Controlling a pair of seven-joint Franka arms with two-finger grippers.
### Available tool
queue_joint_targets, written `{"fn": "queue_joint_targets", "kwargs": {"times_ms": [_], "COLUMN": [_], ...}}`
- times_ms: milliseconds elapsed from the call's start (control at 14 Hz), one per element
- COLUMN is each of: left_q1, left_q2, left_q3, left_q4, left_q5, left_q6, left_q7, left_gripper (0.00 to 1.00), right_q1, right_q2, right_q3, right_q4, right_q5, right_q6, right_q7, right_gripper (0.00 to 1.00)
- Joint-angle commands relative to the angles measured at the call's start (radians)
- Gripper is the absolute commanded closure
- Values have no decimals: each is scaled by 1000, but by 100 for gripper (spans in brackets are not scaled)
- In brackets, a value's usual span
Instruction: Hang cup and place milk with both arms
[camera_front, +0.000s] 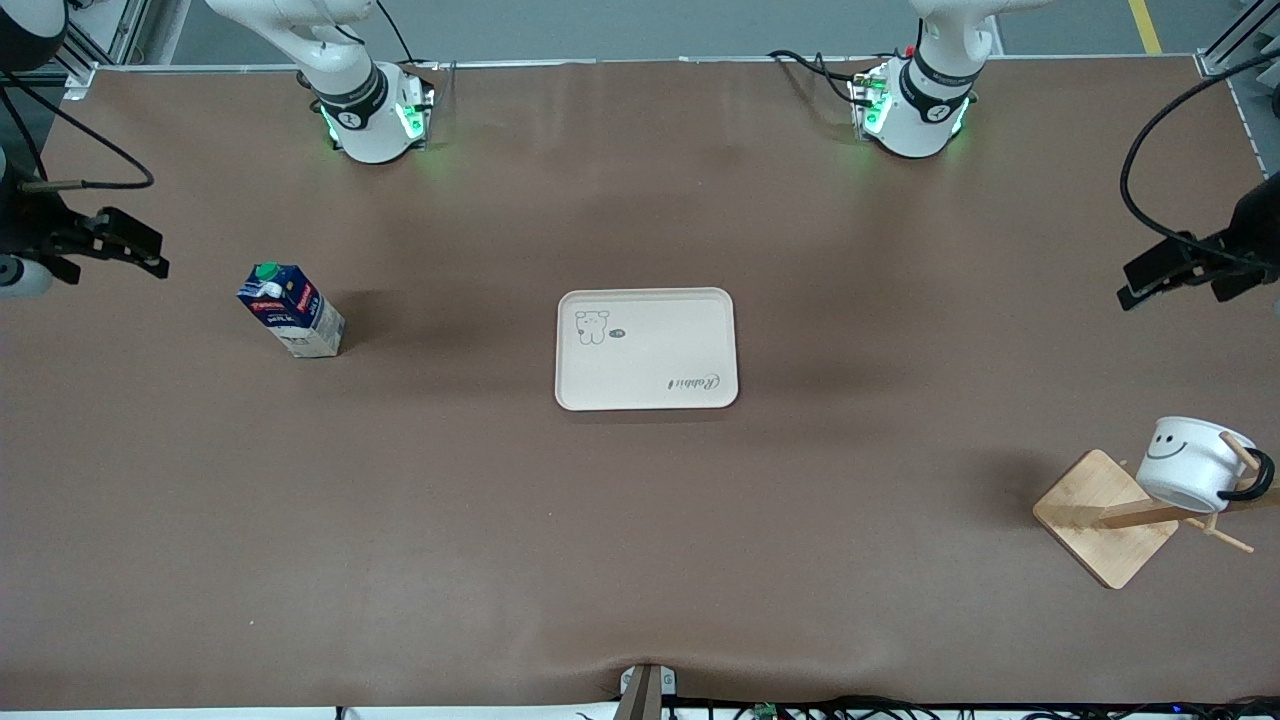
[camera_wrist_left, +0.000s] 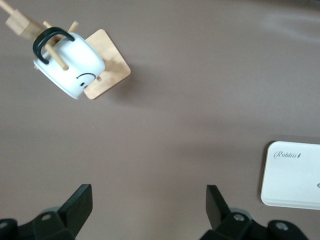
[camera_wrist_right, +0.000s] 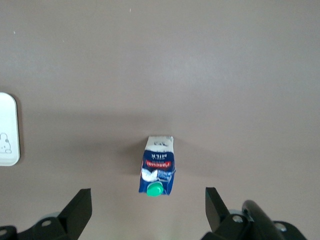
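1. On the brown counter (camera_front: 640, 520) in the front view, the milk carton (camera_front: 292, 310) stands upright toward the right arm's end, the cream tray (camera_front: 646, 348) lies mid-counter, and the smiley cup (camera_front: 1190, 463) hangs on the wooden rack (camera_front: 1105, 518) toward the left arm's end.
2. In the left wrist view, the left gripper (camera_wrist_left: 149, 200) has its jaws spread wide and empty over bare counter; the cup (camera_wrist_left: 70, 64) hangs by its handle on a peg, well apart from them.
3. In the right wrist view, the right gripper (camera_wrist_right: 148, 202) is open wide, empty, with the milk carton's green cap (camera_wrist_right: 154, 189) lined up between the jaws, lower down on the counter.
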Motion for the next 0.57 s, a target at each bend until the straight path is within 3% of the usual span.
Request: {"fn": "queue_joint_targets", "kwargs": {"times_ms": [0,143,500], "left_q1": [-49,-67,-63], "left_q2": [-124,-170,-178], "left_q3": [61,64,62], "left_q4": [-143,-191,-189], "left_q5": [15,18,21], "left_q6": [7,9,9], "left_q7": [17,16,17], "left_gripper": [0,0,0], "right_q1": [-17,-6,-20], "right_q2": [-32,-23,-17], "right_q3": [7,7,7], "right_q4": [31,88,105], "right_q5": [22,17,5], "right_q6": [-21,-103,-105], "right_q7": [-19,-15,-13], "right_gripper": [0,0,0]}}
